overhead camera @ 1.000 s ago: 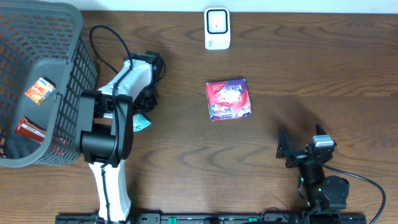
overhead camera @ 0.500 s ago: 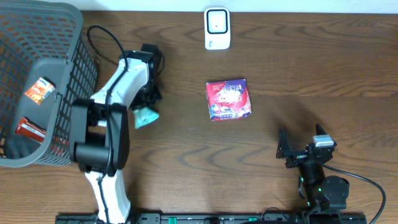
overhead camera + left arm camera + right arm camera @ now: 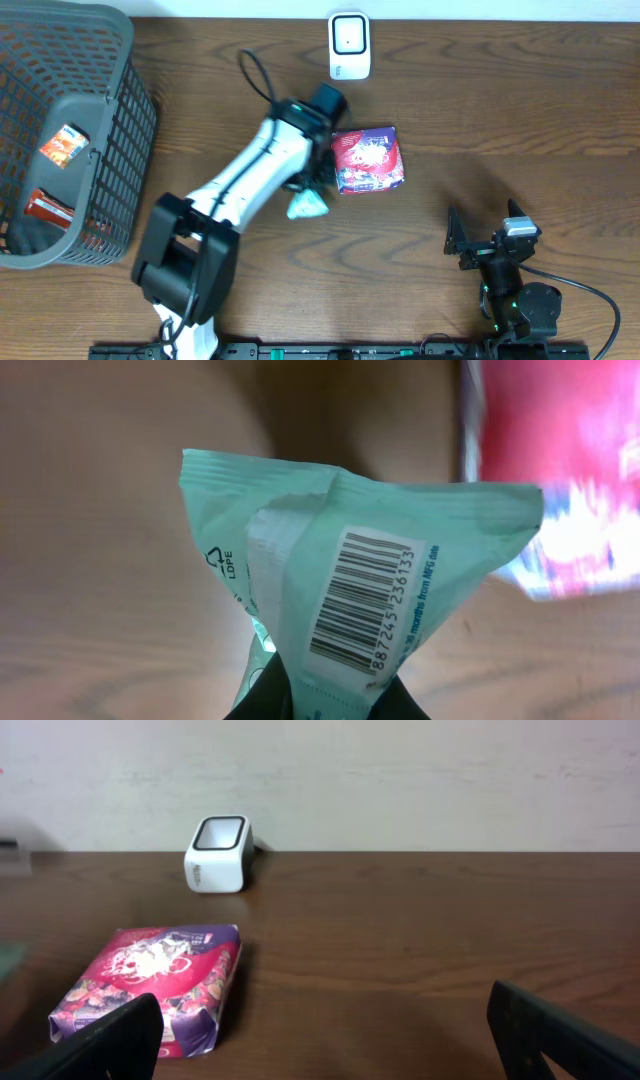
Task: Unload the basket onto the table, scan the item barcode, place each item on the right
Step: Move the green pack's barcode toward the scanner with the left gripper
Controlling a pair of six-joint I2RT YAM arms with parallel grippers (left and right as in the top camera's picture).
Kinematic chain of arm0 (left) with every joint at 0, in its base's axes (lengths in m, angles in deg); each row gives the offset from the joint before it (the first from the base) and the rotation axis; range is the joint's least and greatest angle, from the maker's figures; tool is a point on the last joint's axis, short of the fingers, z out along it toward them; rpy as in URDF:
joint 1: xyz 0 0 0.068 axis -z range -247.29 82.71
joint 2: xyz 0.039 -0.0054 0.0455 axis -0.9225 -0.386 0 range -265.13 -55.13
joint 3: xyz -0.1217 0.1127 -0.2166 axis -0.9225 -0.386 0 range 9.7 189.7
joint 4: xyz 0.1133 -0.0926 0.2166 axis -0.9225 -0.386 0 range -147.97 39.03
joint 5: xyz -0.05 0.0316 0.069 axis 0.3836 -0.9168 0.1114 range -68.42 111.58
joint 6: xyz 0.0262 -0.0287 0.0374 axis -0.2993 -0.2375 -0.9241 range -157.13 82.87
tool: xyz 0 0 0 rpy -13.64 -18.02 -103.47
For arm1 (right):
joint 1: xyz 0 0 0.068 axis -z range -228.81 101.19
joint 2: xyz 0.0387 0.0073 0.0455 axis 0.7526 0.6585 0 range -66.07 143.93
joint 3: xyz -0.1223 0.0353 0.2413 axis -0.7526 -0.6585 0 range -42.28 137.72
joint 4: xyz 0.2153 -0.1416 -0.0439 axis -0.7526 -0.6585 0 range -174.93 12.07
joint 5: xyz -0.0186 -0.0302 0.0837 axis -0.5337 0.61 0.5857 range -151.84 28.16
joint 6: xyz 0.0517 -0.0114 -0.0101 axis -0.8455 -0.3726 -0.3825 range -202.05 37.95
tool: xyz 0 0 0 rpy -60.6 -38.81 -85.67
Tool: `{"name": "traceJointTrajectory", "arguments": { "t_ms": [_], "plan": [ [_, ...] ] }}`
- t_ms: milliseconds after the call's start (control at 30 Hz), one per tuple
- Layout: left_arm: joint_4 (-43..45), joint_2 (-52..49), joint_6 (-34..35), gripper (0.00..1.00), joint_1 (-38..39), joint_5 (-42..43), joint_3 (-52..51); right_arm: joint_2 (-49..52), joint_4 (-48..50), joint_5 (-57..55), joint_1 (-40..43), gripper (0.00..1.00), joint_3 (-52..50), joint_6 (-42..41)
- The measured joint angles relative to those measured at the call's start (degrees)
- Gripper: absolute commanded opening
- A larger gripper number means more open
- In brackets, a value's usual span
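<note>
Sachet: the mint-green sachet (image 3: 350, 590) stands up out of the left gripper (image 3: 322, 698), pinched by its lower crimped end and lifted off the table (image 3: 500, 110).
Left jaws: closed to a sliver, with only the sachet's thin film between them.
Why held so: a grip on the very edge probably keeps the printed panel clear of the fingers, so it can be turned to a reader.
Barcode: the barcode (image 3: 360, 600) is black bars on a white patch, above the jaws and a little to their right, tilted and facing the wrist camera.
Material: thin glossy film (an LDPE mark is printed on it) with a ribbed top seal and a back seam. It looks limp, likely to flop or crease.
Scanner: the scanner (image 3: 349, 45) is a small white box with a dark-rimmed window, well beyond the left jaws.
Red packet: the red packet (image 3: 367, 160) is a shiny red-and-purple pillow pack lying flat just beside the left jaws, towards the scanner.
Right jaws: the right gripper (image 3: 488, 240) is spread wide and holds nothing. The red packet lies ahead and to the left of it.
</note>
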Motion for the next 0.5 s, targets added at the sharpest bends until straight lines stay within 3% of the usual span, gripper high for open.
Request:
{"name": "traceJointTrajectory", "arguments": {
  "t_ms": [500],
  "plan": [
    [6.86, -0.90, 12.48, 0.07, 11.10, 1.18, -0.39, 0.00, 0.00, 0.00, 0.00, 0.99, 0.00, 0.00]
  ]
}}
